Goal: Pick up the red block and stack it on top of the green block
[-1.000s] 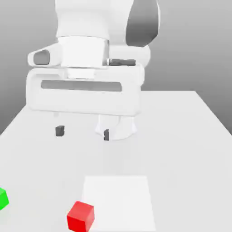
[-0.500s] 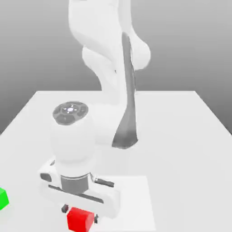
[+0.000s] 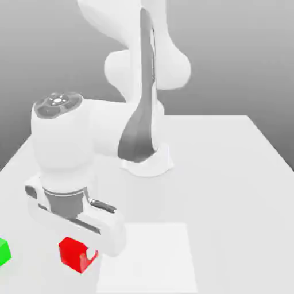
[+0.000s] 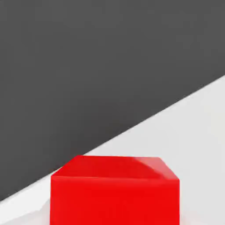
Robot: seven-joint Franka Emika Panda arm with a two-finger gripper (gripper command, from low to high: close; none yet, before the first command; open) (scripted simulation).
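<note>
Red block (image 3: 73,252) is sitting under my hand in the exterior view, near the lower edge of the bench (image 3: 229,189), and in the hand view it is looming large directly below the camera. The green block (image 3: 4,251) is resting at the exterior view's far left edge, apart from the red one. I am judging that I am carrying the red cube toward the green. To do this well, I am planning to raise it clear of the green top, centre it squarely above, then lower gently before releasing. My pincer (image 3: 80,259) is clamping narrowly on the red block, fingers pressing its opposite sides.
</note>
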